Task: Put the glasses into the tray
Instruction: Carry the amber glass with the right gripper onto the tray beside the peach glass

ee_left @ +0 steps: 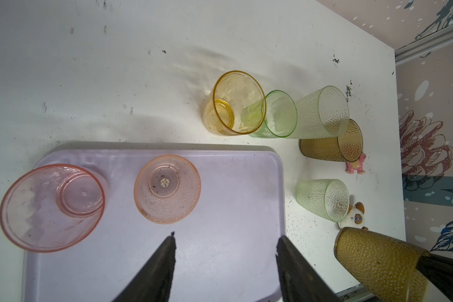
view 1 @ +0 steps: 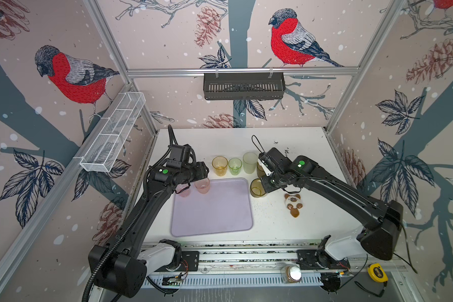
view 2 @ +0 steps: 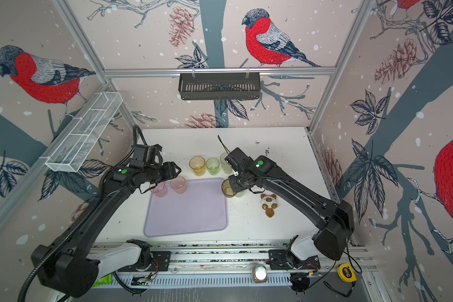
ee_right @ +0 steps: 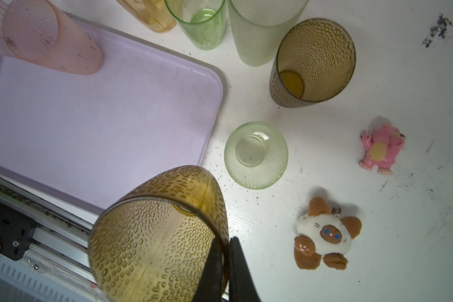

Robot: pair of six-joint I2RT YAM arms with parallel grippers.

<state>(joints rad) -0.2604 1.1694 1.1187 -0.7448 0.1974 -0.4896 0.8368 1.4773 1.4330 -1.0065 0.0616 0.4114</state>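
Right wrist | R pincer (ee_right: 225, 241) pinches brown glass (ee_right: 152, 235) rim | tilted nr tray (ee_right: 89, 109)

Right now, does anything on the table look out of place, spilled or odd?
Two toys lie on the white table right of the tray: a brown-and-white plush and a small pink figure. Dark crumbs dot the table's far side, and the dimpled pink glass on the tray carries dark specks.

Tray (view 1: 212, 209) mostly bare, only 2 pink glasses (view 1: 202, 185) crowding its far left corner
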